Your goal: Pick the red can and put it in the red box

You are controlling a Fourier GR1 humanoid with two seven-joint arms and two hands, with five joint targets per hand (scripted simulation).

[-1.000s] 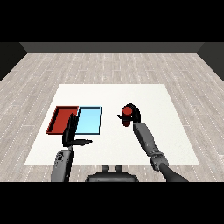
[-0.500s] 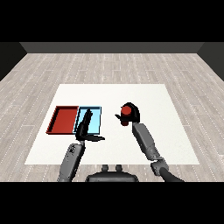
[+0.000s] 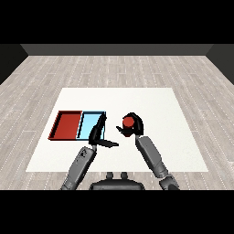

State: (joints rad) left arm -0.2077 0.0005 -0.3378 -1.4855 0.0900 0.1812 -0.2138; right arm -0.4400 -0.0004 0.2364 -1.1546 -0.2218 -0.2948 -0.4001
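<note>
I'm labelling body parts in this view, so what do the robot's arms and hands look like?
Both forearms are grey, rounded segments entering from the lower corners. Each ends in a black hand: the left hand and the right hand, with slim black fingers and a thumb. No cables or sleeves can be made out.

I have one view only, from the head, so nothing is shared with a second camera. It looks down and forward across the white counter (image 3: 151, 100) from the near edge, high enough that the whole counter fits, with grey plank floor around it and a dark wall at the far end. Both forearms enter from the lower corners. The red tray (image 3: 58, 125) and light blue tray (image 3: 89, 119) lie left of centre.
</note>
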